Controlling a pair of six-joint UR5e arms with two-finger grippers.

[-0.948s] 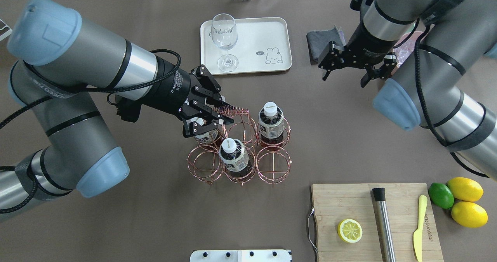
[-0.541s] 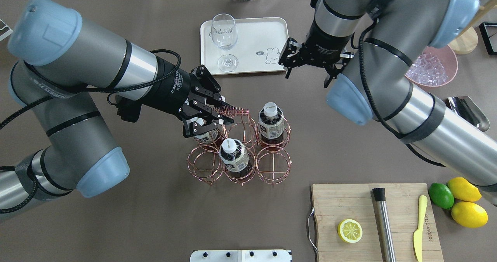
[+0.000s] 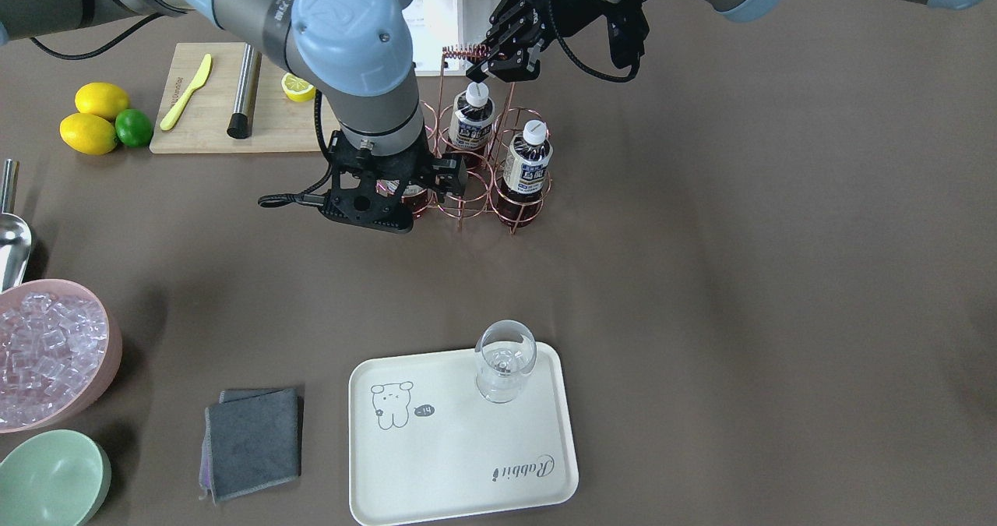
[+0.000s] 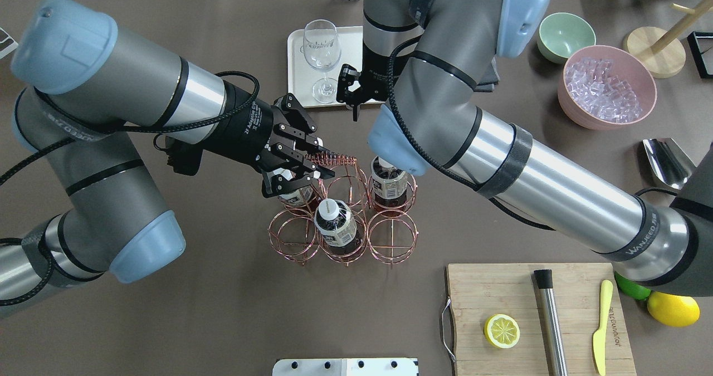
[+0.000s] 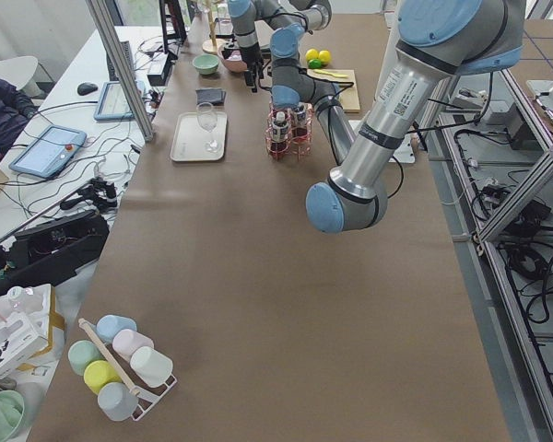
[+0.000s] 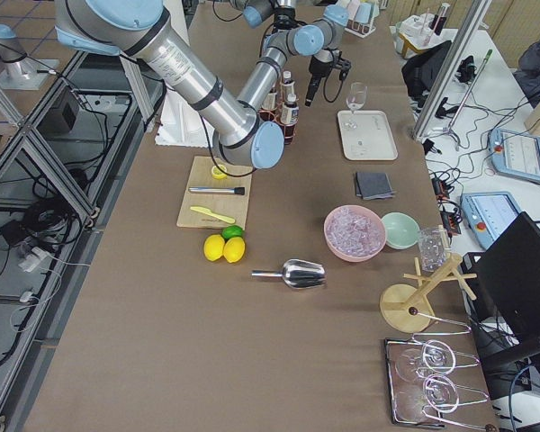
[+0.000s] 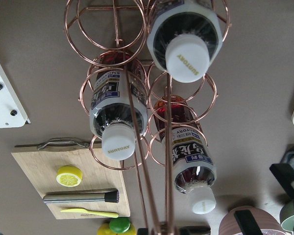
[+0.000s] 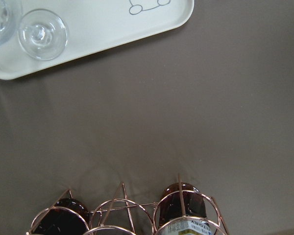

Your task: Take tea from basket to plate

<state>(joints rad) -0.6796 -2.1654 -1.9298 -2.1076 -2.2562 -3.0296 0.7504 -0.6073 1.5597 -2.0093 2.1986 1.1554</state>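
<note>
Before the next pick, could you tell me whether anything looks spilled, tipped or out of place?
Nothing stands out: the three tea bottles stand upright in the basket, the glass is upright on the plate, and the table shows no spill.

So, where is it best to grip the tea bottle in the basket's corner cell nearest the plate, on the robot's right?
Grip the tea bottle at its white cap and neck, from straight above: it stands upright, and a ring of the basket encloses its body.

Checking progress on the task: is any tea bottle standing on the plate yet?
No, the plate holds only the glass, and all three tea bottles sit in the basket.
</note>
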